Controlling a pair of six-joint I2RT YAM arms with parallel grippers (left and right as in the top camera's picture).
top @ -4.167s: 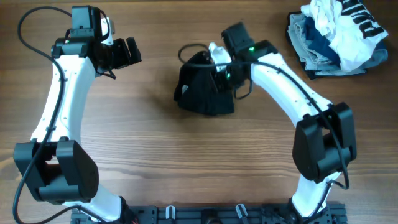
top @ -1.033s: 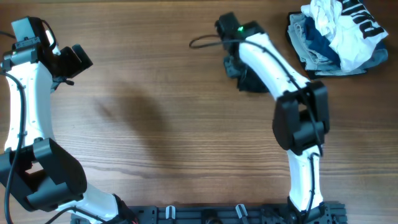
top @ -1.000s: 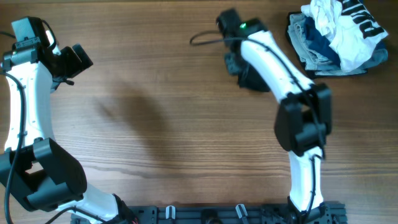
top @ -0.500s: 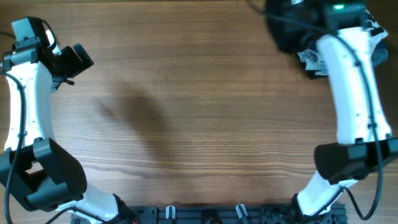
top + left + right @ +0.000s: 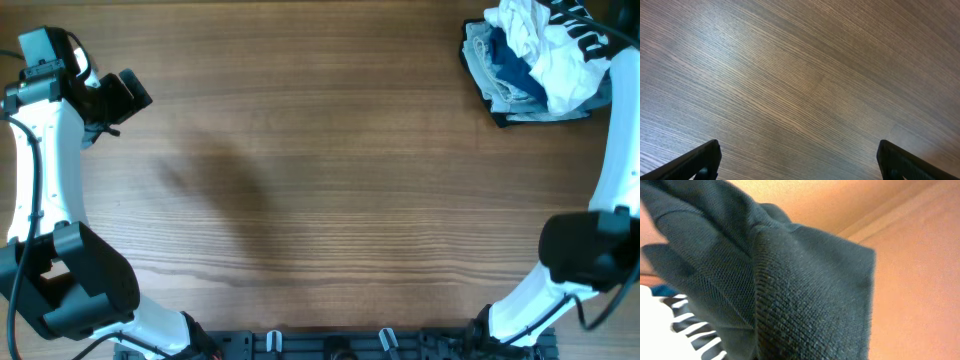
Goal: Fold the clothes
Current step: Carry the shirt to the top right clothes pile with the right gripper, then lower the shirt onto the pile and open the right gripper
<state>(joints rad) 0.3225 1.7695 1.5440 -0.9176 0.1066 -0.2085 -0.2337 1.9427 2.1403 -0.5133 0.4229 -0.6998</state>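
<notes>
- The left jaws stand wide open above the tabletop (image 5: 800, 75), at the upper left of the overhead view.
- The right jaws are closed on the black garment (image 5: 790, 295). Its bunched fabric fills the right wrist view and hides them.
- The heap of clothes (image 5: 540, 55) lies upper right, by the right arm (image 5: 612, 150).

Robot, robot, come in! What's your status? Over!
Left gripper open, over the wood table. Right gripper shut on black garment, off the overhead's right edge. Heap of other clothes right by it.
</notes>
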